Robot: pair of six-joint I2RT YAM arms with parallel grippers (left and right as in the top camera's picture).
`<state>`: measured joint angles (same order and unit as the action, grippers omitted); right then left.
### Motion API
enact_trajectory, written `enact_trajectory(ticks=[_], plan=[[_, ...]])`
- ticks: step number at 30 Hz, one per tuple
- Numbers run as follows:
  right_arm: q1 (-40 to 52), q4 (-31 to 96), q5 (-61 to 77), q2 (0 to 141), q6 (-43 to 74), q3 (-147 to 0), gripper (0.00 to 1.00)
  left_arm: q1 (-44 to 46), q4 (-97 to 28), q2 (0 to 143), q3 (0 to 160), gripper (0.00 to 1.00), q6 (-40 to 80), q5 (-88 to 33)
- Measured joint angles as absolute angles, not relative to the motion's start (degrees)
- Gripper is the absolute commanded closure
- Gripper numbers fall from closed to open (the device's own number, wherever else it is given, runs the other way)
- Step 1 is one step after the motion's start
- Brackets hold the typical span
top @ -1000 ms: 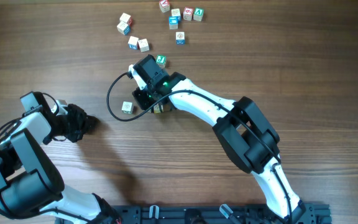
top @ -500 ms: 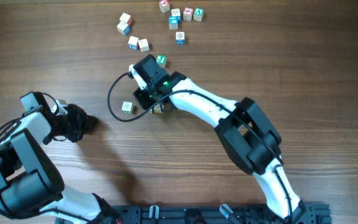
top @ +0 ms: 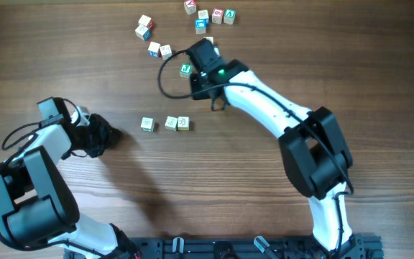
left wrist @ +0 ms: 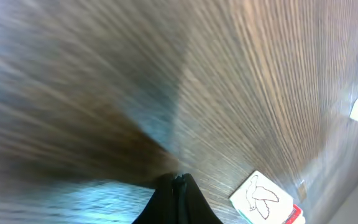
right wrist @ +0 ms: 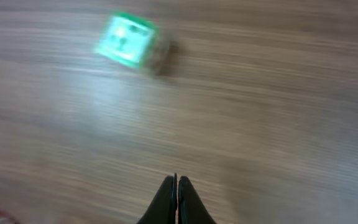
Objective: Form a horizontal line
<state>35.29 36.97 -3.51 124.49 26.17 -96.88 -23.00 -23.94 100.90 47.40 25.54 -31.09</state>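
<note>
Two grippers, both pressed together on nothing. Nearest, left gripper point(top: 105, 137), near the row's left end. Next, horizontal line point(top: 171, 124) of three pale cubes at mid-table, leftmost slightly apart. Beyond it, right gripper point(top: 215, 103), over that row a second ago, now withdrawn: line apparently laid, gap perhaps left to close. Farther, green-faced cube point(top: 185, 70) and scattered cubes point(top: 201, 26), none obstructing.

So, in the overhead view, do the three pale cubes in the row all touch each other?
No, the leftmost cube stands apart from the other two cubes, with a clear gap between them.
</note>
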Motion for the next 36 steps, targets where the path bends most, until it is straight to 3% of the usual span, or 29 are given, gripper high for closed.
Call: enact_trajectory(ticks=[8, 19, 36], plan=[[35.44, 45.54, -2.02, 124.49, 27.44, -96.86, 0.96, -20.32, -23.11, 100.49, 47.42, 0.94, 25.54, -28.27], [36.40, 41.45, 6.72, 124.49, 27.88, -89.36, 0.96, -19.97, -23.14, 100.22, 47.42, 0.95, 25.54, -27.35], [38.04, 39.16, 17.54, 124.49, 27.73, -89.25, 0.96, -19.77, -23.16, 100.12, 47.42, 0.96, 25.54, -26.81]])
